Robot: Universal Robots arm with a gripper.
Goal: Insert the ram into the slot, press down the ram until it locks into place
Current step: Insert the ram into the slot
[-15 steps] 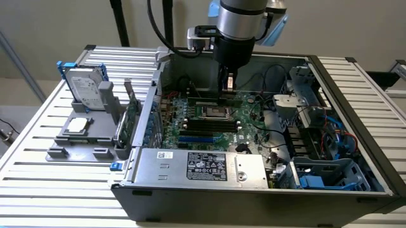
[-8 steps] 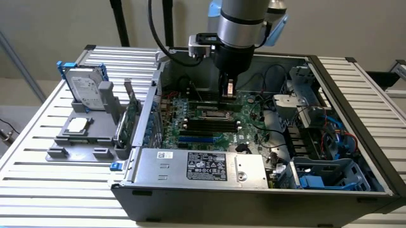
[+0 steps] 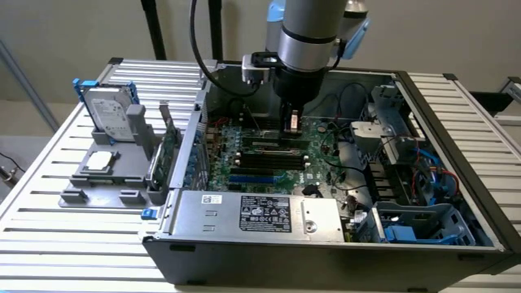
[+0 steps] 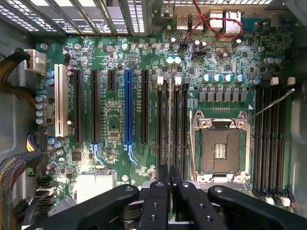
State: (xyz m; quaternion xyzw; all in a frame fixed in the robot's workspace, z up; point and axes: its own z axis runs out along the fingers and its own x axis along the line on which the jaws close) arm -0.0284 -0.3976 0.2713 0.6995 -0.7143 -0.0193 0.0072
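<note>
Currently, I find the gripper (image 3: pixel 291 125) lowered inside the open computer case (image 3: pixel 244 250), over the middle of the motherboard (image 4: pixel 115 62) and well away from the case walls. In the wrist view the gripper (image 4: pixel 169 168) is drawn narrow, and I read the thin grey edge between its fingers as the ram (image 4: pixel 169 120), held upright and seen edge-on. The ram lies in line with the slot (image 4: pixel 166 110), the second of the black group between the blue slot (image 4: pixel 128 105) and the processor socket (image 4: pixel 219 146). I cannot tell whether its lower edge has entered the slot or hangs just above it, nor whether the end latches (image 4: pixel 159 80) are closed. My judgement: the insertion step is in hand and locking is not confirmed. The press calls for a straight downward push with the ram kept square along the slot, so both ends seat together. A tilt could jam one end.
</note>
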